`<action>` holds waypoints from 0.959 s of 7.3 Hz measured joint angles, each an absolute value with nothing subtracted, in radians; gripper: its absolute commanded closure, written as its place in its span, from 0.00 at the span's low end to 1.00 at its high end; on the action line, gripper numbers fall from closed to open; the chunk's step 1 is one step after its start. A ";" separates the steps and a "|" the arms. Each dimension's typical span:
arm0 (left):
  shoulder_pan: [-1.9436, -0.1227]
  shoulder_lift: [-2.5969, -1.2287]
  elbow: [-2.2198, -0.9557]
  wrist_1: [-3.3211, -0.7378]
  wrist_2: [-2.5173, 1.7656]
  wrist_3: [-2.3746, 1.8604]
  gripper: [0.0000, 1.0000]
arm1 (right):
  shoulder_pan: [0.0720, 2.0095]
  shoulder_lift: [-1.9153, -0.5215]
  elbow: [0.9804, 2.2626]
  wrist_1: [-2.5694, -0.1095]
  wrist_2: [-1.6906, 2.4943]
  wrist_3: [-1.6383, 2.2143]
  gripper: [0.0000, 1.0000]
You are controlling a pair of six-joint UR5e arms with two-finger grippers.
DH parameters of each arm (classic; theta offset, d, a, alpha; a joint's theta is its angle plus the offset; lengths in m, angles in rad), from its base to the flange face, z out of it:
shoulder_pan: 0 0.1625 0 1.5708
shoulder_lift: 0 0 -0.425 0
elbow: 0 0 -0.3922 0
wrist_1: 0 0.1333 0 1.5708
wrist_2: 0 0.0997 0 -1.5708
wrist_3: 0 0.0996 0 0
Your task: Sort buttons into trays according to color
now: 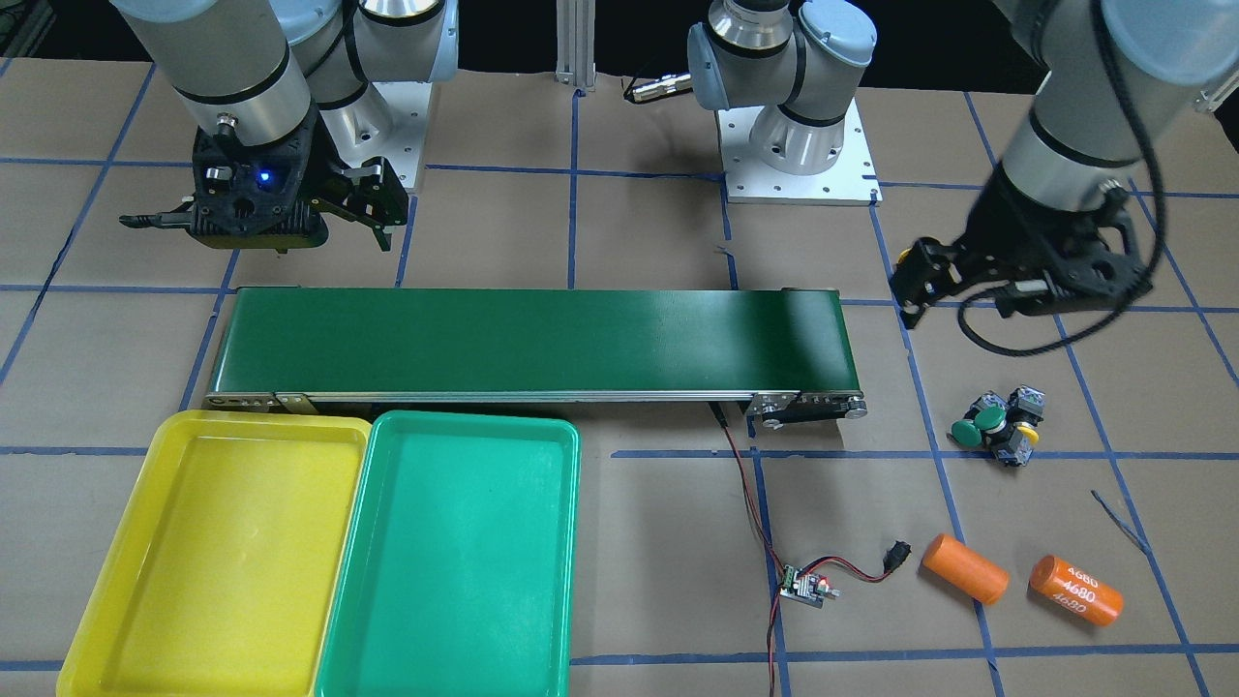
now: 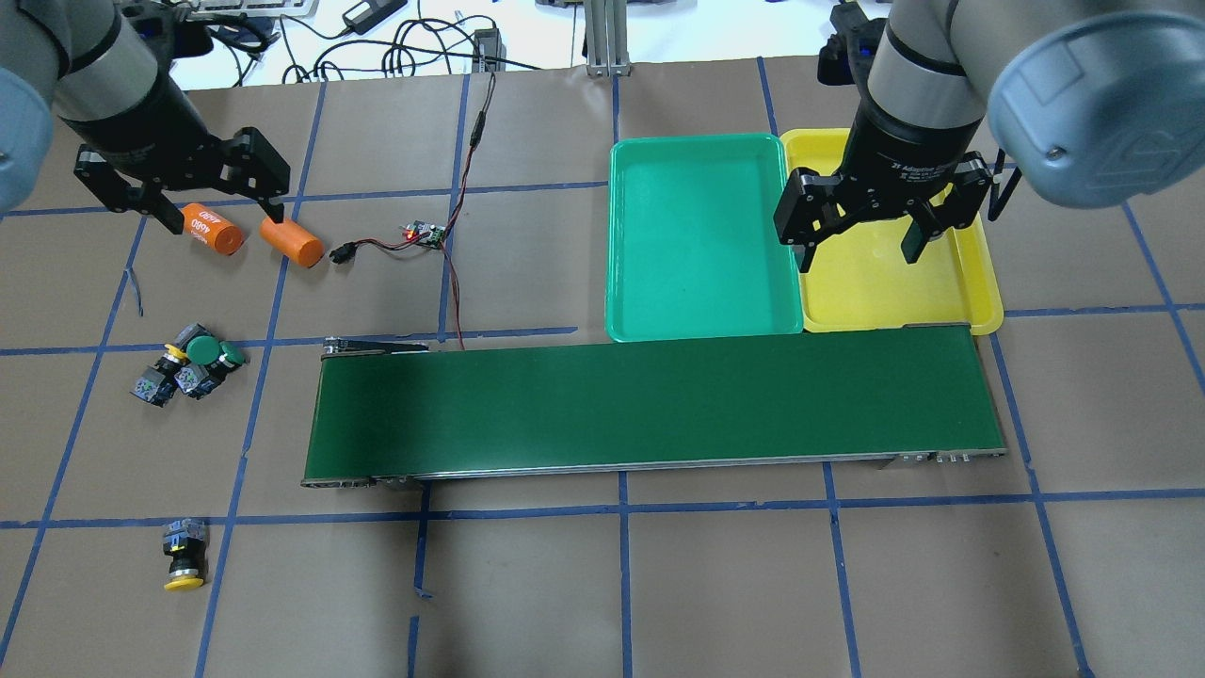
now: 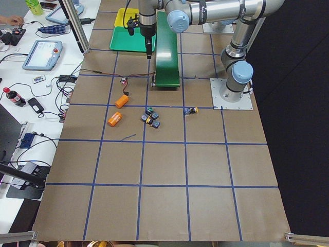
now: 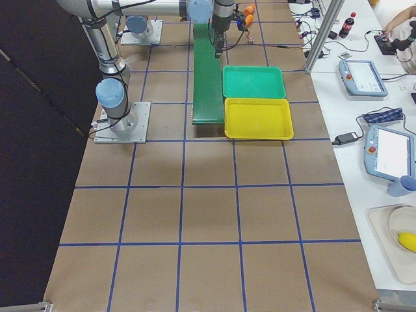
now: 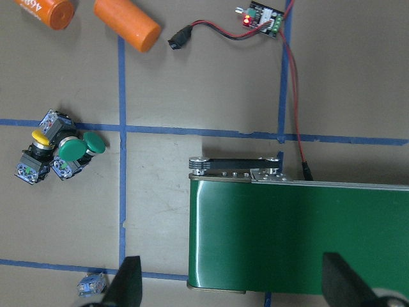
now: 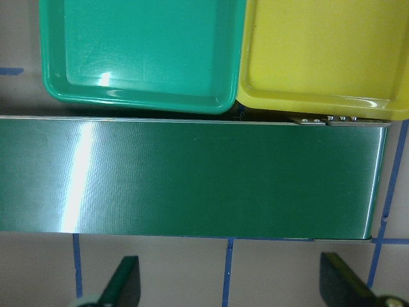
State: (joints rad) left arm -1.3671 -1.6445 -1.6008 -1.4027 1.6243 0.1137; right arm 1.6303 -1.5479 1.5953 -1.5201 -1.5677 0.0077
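Note:
Three buttons [image 2: 193,363] lie in a cluster left of the belt, two with green caps and one with a yellow cap; the cluster also shows in the front view [image 1: 997,426] and the left wrist view [image 5: 57,147]. A fourth button with a yellow cap [image 2: 184,557] lies alone nearer the robot. The yellow tray [image 2: 894,282] and the teal tray [image 2: 697,235] stand side by side beyond the belt, both empty. My left gripper [image 2: 226,212] is open and empty, high above the table's left part. My right gripper [image 2: 855,247] is open and empty above the belt's right part.
A long dark-green conveyor belt [image 2: 650,405] runs across the middle. Two orange cylinders [image 2: 292,242], one marked 4680 [image 2: 212,229], lie far left beyond the buttons. A small circuit board [image 2: 424,234] with red wires lies between them and the teal tray.

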 measured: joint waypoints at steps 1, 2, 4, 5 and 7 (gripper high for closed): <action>-1.334 -1.678 -1.600 -1.352 1.623 0.199 0.00 | 1.630 -1.548 1.595 -1.520 -1.568 0.008 0.00; -1.288 -1.708 -1.598 -1.327 1.619 0.293 0.00 | 1.630 -1.546 1.595 -1.521 -1.567 0.008 0.00; -1.206 -1.823 -1.577 -1.249 1.587 0.484 0.00 | 1.629 -1.534 1.595 -1.522 -1.567 0.008 0.00; -1.180 -1.890 -1.568 -1.177 1.576 0.561 0.00 | 1.628 -1.531 1.595 -1.522 -1.568 0.008 0.00; -1.149 -1.998 -1.544 -1.056 1.564 0.621 0.00 | 1.628 -1.530 1.595 -1.522 -1.568 0.008 0.00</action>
